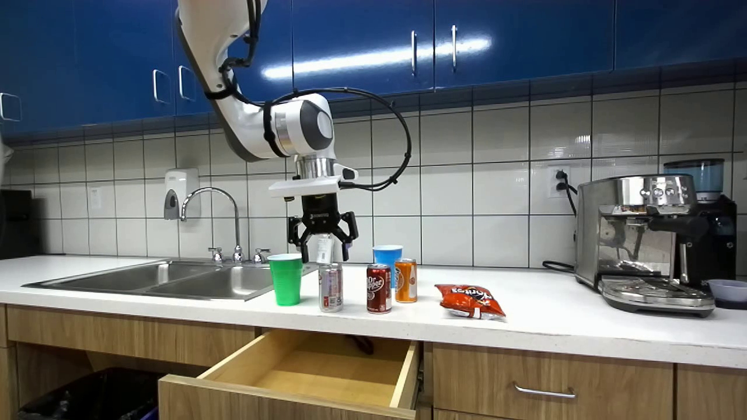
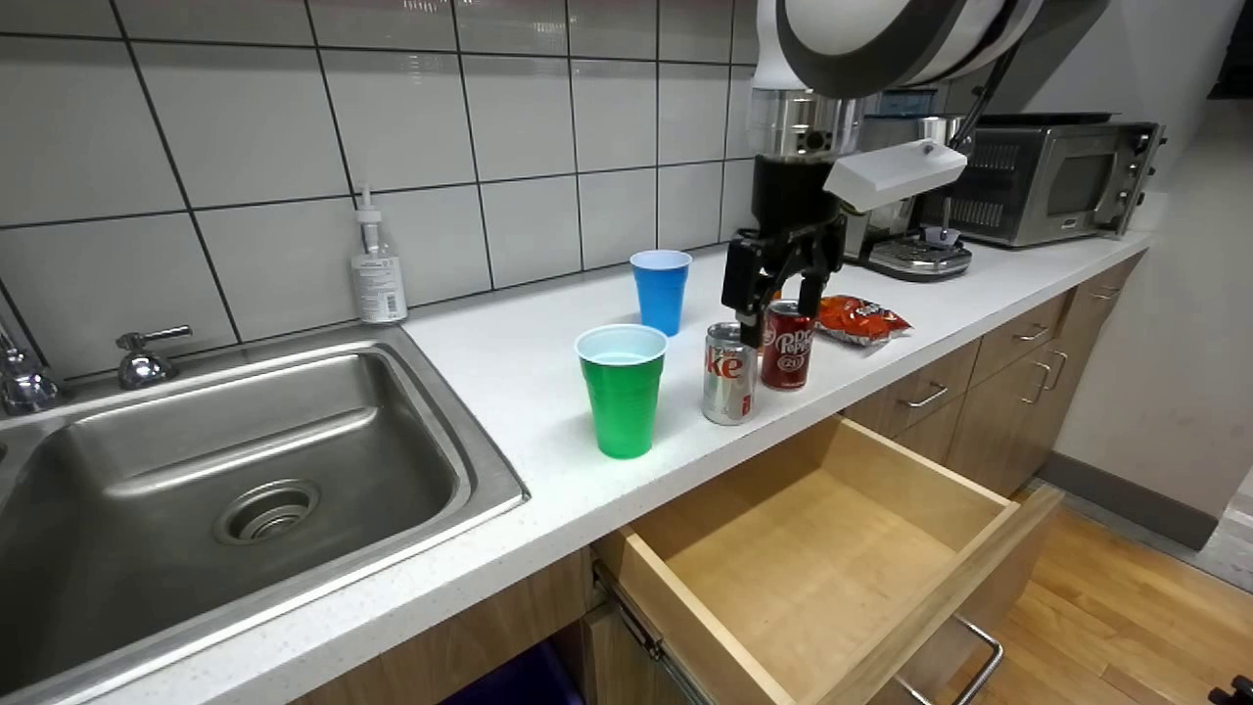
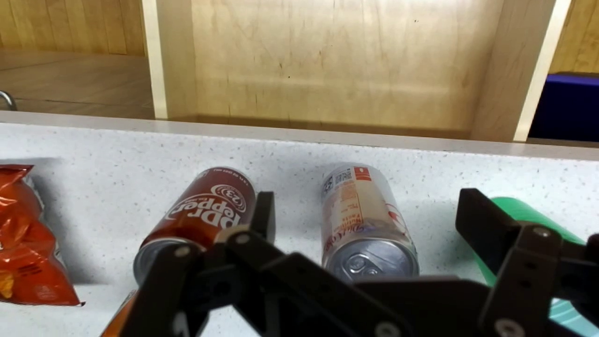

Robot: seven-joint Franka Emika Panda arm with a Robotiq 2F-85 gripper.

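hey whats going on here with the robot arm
The robot arm has its gripper open over the counter, nearest the silver Diet Coke can, and holds nothing. That can stands upright between the green cup and the Dr Pepper can. Below the counter's front edge, a wooden drawer stands pulled open.

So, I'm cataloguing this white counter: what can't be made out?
Cylindrical silver metal can: print too small in an exterior view.
Cylindrical orange metal can: wrist view, partly covered by the black two-fingered gripper, cut off by the bottom edge.
Tapered blue plastic cup: base hidden in an exterior view behind the orange can and a cylindrical dark-red metal can.
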